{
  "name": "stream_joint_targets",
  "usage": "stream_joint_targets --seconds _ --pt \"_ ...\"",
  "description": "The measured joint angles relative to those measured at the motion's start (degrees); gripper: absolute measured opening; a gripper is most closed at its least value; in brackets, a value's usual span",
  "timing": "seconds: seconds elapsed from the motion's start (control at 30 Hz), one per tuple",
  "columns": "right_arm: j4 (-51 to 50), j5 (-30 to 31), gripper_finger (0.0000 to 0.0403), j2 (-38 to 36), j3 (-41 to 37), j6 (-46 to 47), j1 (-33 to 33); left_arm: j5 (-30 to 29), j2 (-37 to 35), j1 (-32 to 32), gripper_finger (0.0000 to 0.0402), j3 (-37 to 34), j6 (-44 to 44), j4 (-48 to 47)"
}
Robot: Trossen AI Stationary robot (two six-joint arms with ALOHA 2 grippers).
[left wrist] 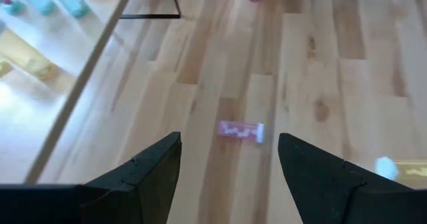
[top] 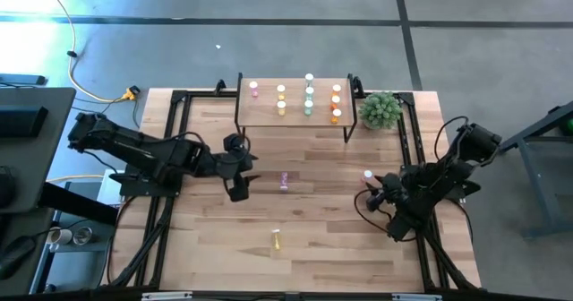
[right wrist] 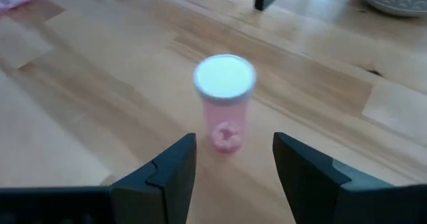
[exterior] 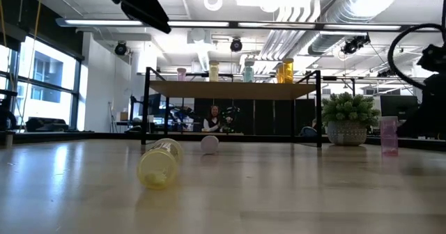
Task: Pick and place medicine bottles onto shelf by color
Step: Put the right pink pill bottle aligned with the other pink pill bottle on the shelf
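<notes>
only low view shows a person (exterior: 212, 119) beyond the shelf (exterior: 233, 90).

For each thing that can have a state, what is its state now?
Left gripper: open, above the lying pink bottle.
Right gripper: open, the upright pink bottle just ahead, not held.
Yellow bottle: lying on the table.
Shelf: bears upright bottles in colour groups.
</notes>
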Motion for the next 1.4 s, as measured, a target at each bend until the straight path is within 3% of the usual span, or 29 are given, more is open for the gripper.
stream_joint_targets --seconds 0.33,0.9,1.23,1.4 --pt "9.8 0.6 0.019 0.0 -3.4 -9.3 -4.8 0.5 0.0 5.5 0.0239 0.0 3.0 0.0" --pt "19.3 4.6 0.0188 0.0 -6.8 -16.5 -10.3 0.9 0.0 12.3 0.0239 0.0 3.0 1.9" --pt "20.0 2.6 0.011 0.0 -6.7 -17.3 -11.6 1.0 0.0 14.4 0.0239 0.0 4.1 1.9" --pt "22.4 2.8 0.0082 0.0 -6.5 -17.3 -11.6 4.2 0.0 14.9 0.0239 0.0 4.9 1.8"
